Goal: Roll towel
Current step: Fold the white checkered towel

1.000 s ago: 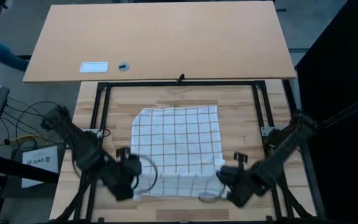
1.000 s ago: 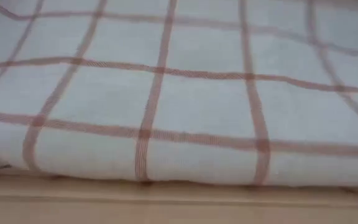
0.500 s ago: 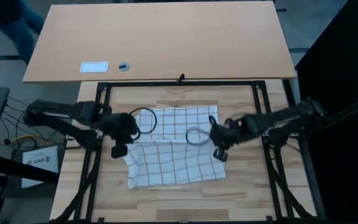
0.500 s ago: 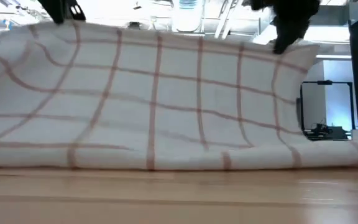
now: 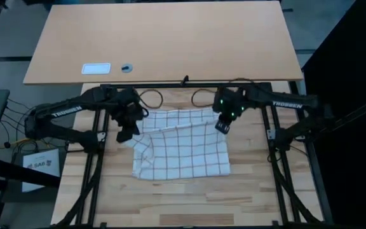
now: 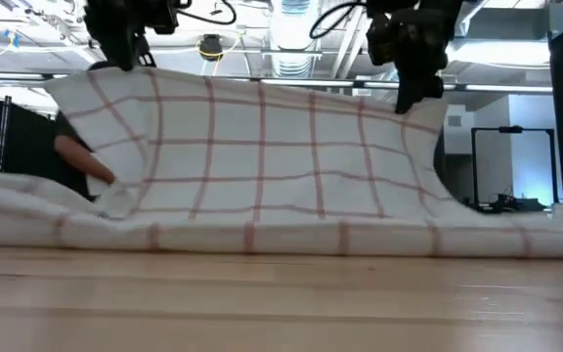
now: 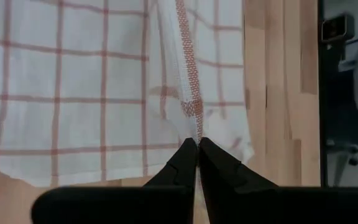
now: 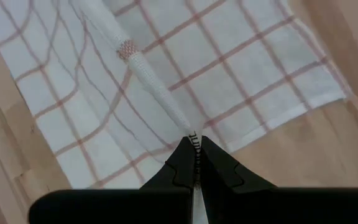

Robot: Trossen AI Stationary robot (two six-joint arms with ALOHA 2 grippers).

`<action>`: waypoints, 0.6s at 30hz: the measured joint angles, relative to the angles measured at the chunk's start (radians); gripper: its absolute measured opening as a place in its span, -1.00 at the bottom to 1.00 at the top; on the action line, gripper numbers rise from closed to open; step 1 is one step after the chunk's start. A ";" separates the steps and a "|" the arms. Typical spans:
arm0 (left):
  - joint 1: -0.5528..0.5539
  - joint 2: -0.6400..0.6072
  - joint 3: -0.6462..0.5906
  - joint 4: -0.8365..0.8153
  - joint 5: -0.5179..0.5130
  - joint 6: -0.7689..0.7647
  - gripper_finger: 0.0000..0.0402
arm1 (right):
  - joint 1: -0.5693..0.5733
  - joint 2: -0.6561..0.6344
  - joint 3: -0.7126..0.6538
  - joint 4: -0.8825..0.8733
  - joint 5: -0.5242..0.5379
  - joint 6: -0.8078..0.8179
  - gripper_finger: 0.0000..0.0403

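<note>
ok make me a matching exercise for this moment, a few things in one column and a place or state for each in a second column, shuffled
Things:
1. towel
2. left end effector
3. right end effector
4. label card

Places or states:
A. shut on the towel's corner on the right arm's side
B. lying on the far tabletop, beside a small round thing
C. near edge lifted, far part resting on the table
D. shut on the towel's corner on the left arm's side

Pairs: 1-C, 2-D, 3-A, 4-B
</note>
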 joint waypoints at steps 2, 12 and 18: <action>0.056 0.000 0.000 0.001 0.002 0.013 -1.00 | -0.048 0.001 0.000 0.001 -0.029 -0.042 -1.00; 0.215 0.090 0.001 0.055 0.001 0.044 -1.00 | -0.207 0.009 -0.092 0.115 -0.124 -0.167 -1.00; 0.253 0.185 0.001 0.134 -0.042 0.118 -1.00 | -0.246 0.009 -0.215 0.274 -0.128 -0.184 -1.00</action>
